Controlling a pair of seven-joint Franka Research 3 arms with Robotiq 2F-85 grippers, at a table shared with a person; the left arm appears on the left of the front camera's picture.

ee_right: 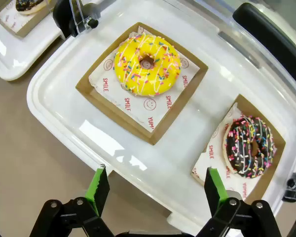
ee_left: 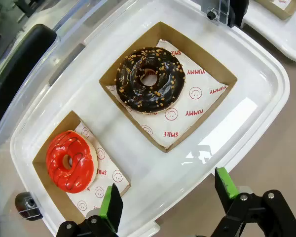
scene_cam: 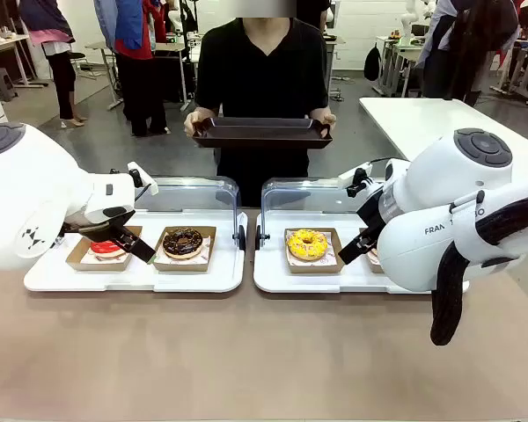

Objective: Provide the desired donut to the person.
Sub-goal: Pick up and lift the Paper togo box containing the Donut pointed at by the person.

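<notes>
Item 1. Left gripper [ee_left: 167, 190]: jaws wide apart, green pads bare, nothing held. It hangs over the near rim of the left white tray [ee_left: 260, 74], with the brown table [scene_cam: 246, 360] under the outer finger.
- Red-glazed donut [ee_left: 70, 161]: in a cardboard box at the tray's corner, just ahead of one fingertip and off to the side of the jaw gap.
- Chocolate donut with nut crumbs [ee_left: 150, 79]: in the larger-looking box farther ahead, roughly in line with the jaw gap. Bare tray floor lies between it and the pads.

Item 2. Right gripper [ee_right: 155, 180]: jaws likewise wide, holding nothing, poised over the near rim of the right white tray [ee_right: 49, 94].
- Yellow donut with sprinkles [ee_right: 147, 64]: boxed, straight ahead of the gap, well clear of the pads.
- Chocolate donut with coloured sprinkles [ee_right: 249, 146]: boxed, just beyond one fingertip, near the tray's side edge.

Item 3. Clear lids [scene_cam: 194, 192]: raised at the trays' far edges, walling off that side. The near edges are open.

Item 4. Person [scene_cam: 262, 70]: beyond the lids, far from both grippers, holding a dark serving tray [scene_cam: 262, 134] in both hands. Which donut is wanted cannot be told.
</notes>
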